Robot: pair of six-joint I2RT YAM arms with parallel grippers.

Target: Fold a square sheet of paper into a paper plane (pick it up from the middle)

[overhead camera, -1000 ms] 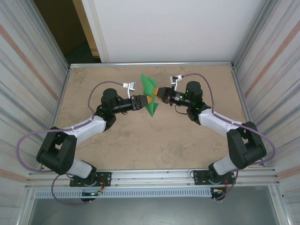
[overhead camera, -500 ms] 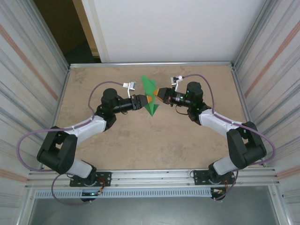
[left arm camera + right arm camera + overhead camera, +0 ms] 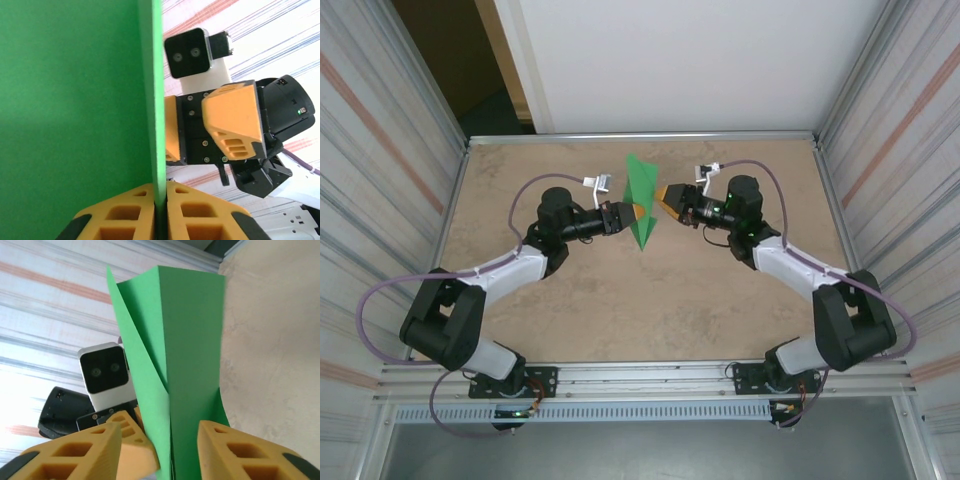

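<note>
Above the middle of the beige, stone-patterned surface [image 3: 570, 300], the bright green folded sheet of paper [image 3: 640, 200] is held off the ground as a narrow wedge. In the view from above, its broad end lies toward the far wall and its point toward my bases. From my right wrist I see layered flaps and one long crease that runs down the paper.

My left claw [image 3: 634, 212] is pressed together on the lower part of the paper. In my left wrist view the two orange fingers [image 3: 220, 210] meet on the thin green edge with no gap.

My right claw [image 3: 666, 196] is spread and is just beside the paper on the other side. In my right wrist view its orange fingers [image 3: 112, 450] stand wide apart, with the green wedge between them.

Behind the paper there is the white camera box [image 3: 105, 371] of my left wrist. Striped cloth walls [image 3: 380, 150] close the surface on both sides.
</note>
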